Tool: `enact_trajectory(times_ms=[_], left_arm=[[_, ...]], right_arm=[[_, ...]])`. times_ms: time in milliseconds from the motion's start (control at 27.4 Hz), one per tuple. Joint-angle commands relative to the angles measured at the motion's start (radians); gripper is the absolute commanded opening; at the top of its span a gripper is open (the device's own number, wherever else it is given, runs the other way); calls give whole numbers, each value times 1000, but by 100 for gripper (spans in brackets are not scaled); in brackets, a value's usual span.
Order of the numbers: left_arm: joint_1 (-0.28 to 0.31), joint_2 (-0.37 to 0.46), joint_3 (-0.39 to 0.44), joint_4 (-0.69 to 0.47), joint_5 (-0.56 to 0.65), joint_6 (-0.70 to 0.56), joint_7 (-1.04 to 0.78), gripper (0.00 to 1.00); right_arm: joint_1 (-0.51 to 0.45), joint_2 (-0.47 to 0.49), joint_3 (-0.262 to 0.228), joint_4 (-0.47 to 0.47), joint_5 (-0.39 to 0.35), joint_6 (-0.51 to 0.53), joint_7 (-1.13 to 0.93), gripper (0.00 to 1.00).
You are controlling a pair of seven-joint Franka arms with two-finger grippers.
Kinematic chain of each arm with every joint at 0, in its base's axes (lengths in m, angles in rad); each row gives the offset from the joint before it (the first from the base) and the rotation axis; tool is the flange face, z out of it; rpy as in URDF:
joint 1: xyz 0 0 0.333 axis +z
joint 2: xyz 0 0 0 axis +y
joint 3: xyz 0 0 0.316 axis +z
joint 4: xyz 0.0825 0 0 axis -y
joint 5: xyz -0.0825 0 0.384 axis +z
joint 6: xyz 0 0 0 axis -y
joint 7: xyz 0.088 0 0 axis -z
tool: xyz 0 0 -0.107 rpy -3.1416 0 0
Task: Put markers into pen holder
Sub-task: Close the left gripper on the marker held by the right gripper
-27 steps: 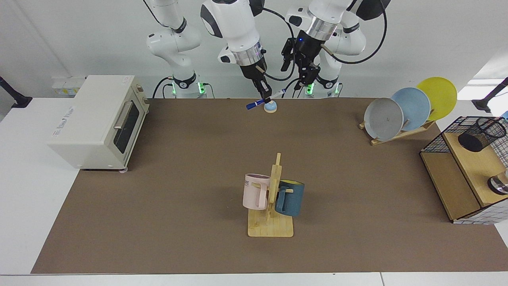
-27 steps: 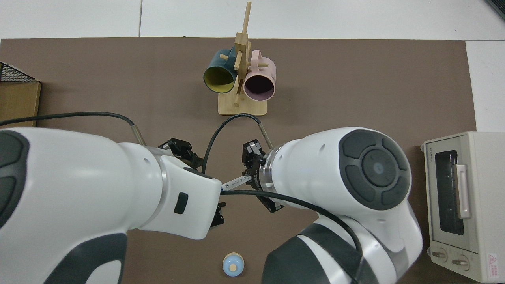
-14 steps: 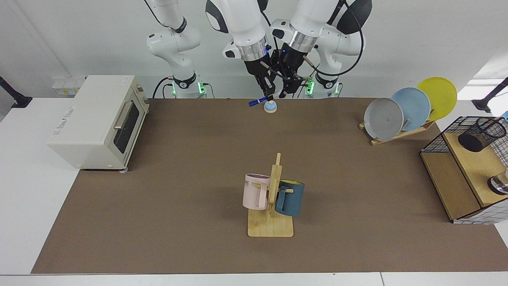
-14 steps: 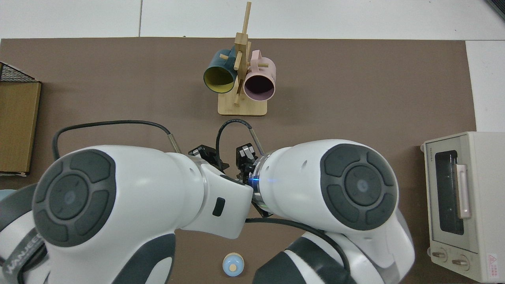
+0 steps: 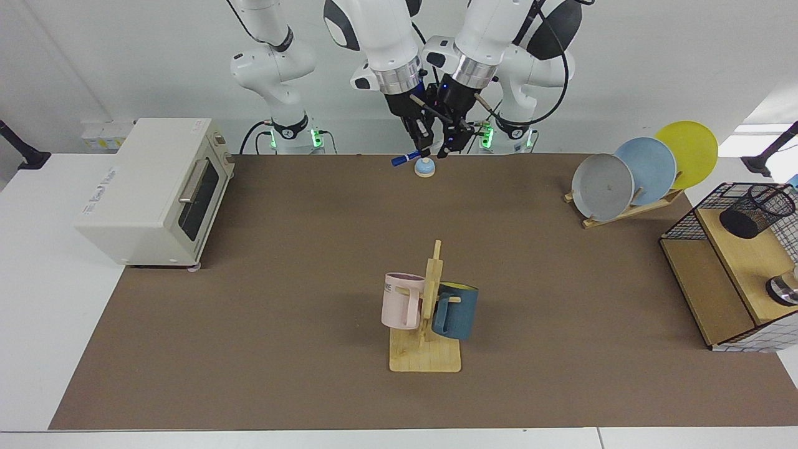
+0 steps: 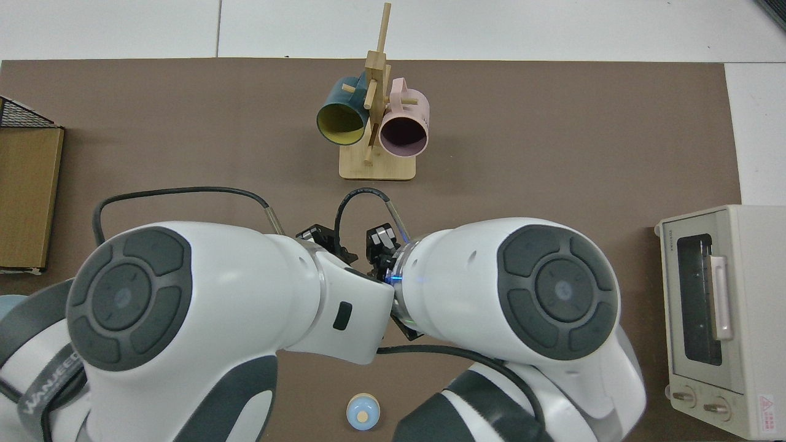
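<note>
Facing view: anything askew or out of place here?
Nothing spilled or damaged. The marker is held tilted in the air by the right gripper, with the left gripper close beside it, far from the pen holder on the wire shelf.

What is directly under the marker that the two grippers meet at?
In the facing view a small blue dome sits on the mat just below the marker, held aloft by the right gripper, beside the left gripper. From above, the arms cover the marker.
</note>
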Motion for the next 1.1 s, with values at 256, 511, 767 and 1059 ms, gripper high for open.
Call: enact_trajectory(times_ms=[256, 511, 767, 1059], left_arm=[[-12, -8, 4, -30, 7, 8, -5, 75], [-12, -8, 4, -30, 7, 23, -5, 36], [-10, -6, 4, -28, 7, 29, -15, 31], [-4, -6, 4, -25, 5, 39, -17, 25]], right_arm=[[-9, 11, 3, 40, -8, -17, 34, 0], [-9, 11, 3, 40, -8, -17, 33, 0], [-9, 11, 3, 40, -5, -9, 34, 0], [-10, 11, 3, 37, -2, -1, 34, 0]])
